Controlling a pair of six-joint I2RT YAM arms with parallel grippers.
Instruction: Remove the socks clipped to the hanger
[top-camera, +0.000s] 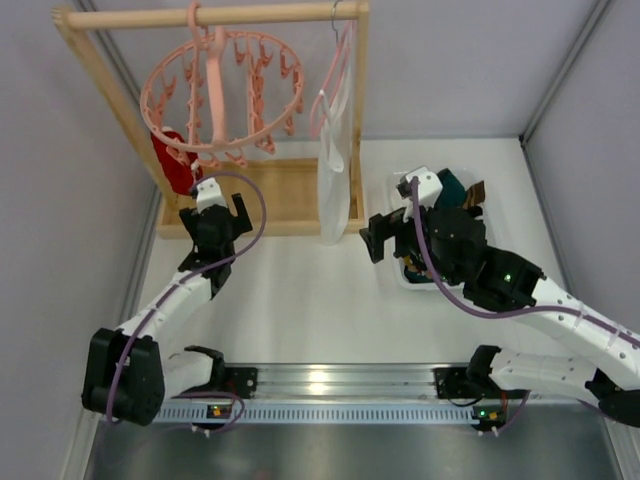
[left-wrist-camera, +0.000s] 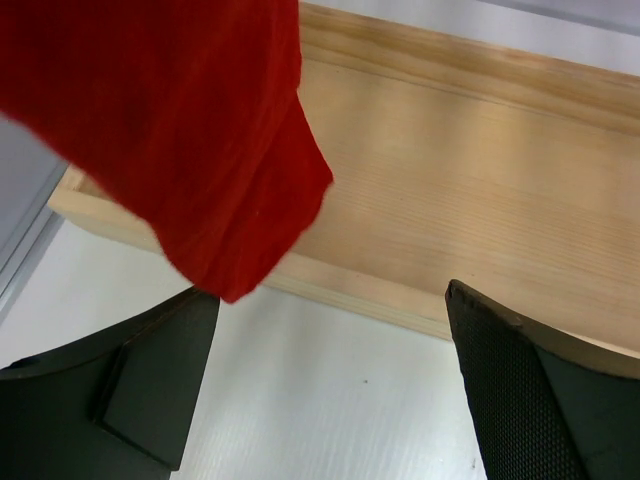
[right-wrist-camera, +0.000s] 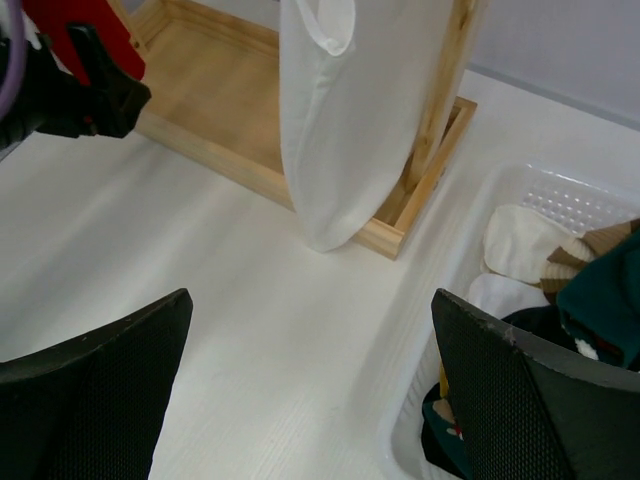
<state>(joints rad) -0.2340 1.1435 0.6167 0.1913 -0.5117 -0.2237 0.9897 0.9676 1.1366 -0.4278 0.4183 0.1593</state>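
Pale wood formed the largest thing, a rail frame (top-camera: 270, 15) standing on the white table (top-camera: 300, 310) ahead of both arms. From its rail hung the round pink hanger (top-camera: 222, 90), above and ahead of the left end effector (left-wrist-camera: 330, 395). Only one red sock (left-wrist-camera: 170, 130) could be seen clipped to it, at the ring's near-left edge.

The sock drooped just above the left end effector, nearer its left finger. The fingers were spread wide and held nothing. The sock looked soft, light and limp. A hold on its loose lower end and a downward pull would probably slip it from the peg, though the hanger would likely swing.

The frame's raised base lip (left-wrist-camera: 330, 290) lay close ahead and below, so room to descend was small. Bare table lay open behind.

The right end effector (right-wrist-camera: 310, 400) was also spread and empty. Other socks (right-wrist-camera: 600, 300) lay in a white basket (right-wrist-camera: 560, 190) to its right, and a white cloth (right-wrist-camera: 340, 120) hung ahead.
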